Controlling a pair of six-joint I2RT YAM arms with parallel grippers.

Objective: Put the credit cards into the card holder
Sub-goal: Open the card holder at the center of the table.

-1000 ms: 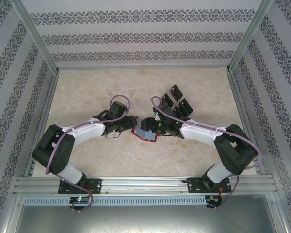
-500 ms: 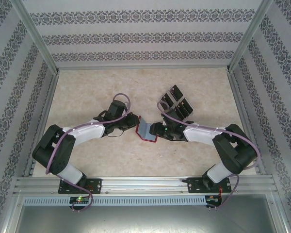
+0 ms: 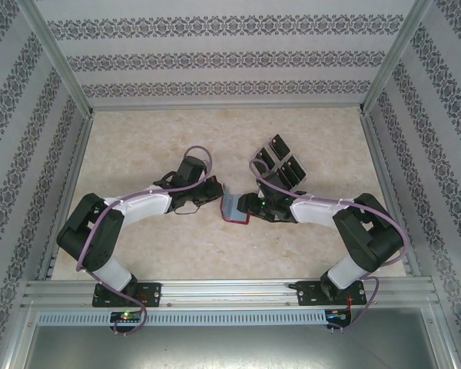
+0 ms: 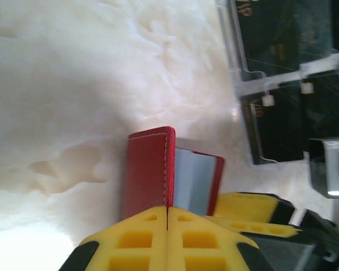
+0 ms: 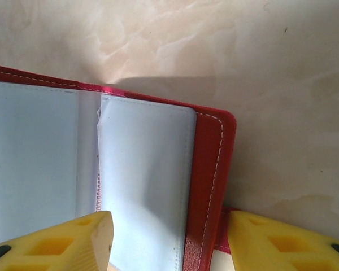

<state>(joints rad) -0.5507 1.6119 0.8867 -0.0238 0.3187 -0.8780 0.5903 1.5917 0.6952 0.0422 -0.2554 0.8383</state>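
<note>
The red card holder (image 3: 232,206) lies open on the table between my two grippers, grey pockets (image 5: 144,180) facing up. My left gripper (image 3: 219,194) is shut on the edge of its left cover (image 4: 150,169), which stands upright; the yellow pads (image 4: 141,240) meet on the flap. My right gripper (image 3: 246,206) is open over the card holder's right half (image 5: 209,169), one finger above the grey pocket and the other just past the red edge. Several black credit cards (image 3: 280,161) sit in a clear slotted rack (image 4: 254,84) behind the right arm.
The marble-patterned table (image 3: 154,138) is walled by patterned panels and aluminium rails (image 3: 230,292). The clear rack with the cards stands right-centre, close behind my right wrist. Open tabletop lies to the left and at the back.
My left gripper has moved right and closed on the card holder's left cover, lifting it upright. My right gripper has narrowed slightly and shifted a little right over the other half.
</note>
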